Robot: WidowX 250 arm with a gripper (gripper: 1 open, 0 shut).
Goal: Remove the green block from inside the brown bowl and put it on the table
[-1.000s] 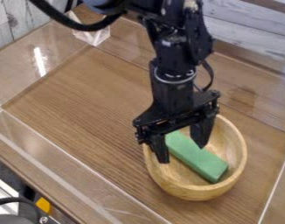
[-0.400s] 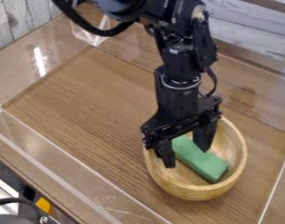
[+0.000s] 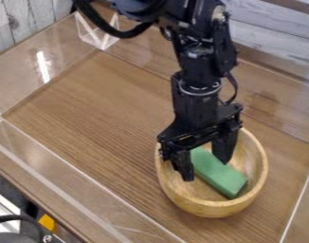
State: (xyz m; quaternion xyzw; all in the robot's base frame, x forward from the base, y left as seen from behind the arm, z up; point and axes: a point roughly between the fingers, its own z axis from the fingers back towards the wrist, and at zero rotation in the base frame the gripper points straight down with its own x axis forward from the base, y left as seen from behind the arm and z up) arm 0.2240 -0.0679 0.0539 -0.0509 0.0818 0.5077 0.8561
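Note:
The green block (image 3: 222, 175) lies flat inside the brown bowl (image 3: 215, 202), which sits on the table (image 3: 94, 123) at the lower right. My black gripper (image 3: 202, 155) points down into the bowl, open, with one finger (image 3: 179, 161) left of the block and the other finger (image 3: 226, 146) at its far right side. The fingertips reach below the bowl's rim and straddle the block's upper end. Whether they touch it I cannot tell.
Low clear acrylic walls (image 3: 68, 180) edge the tabletop on the left and front. A light plank wall (image 3: 278, 24) rises behind. Bare wood stretches to the left of the bowl.
The gripper has sunk slightly deeper into the bowl around the block, still open. The block and bowl have not moved.

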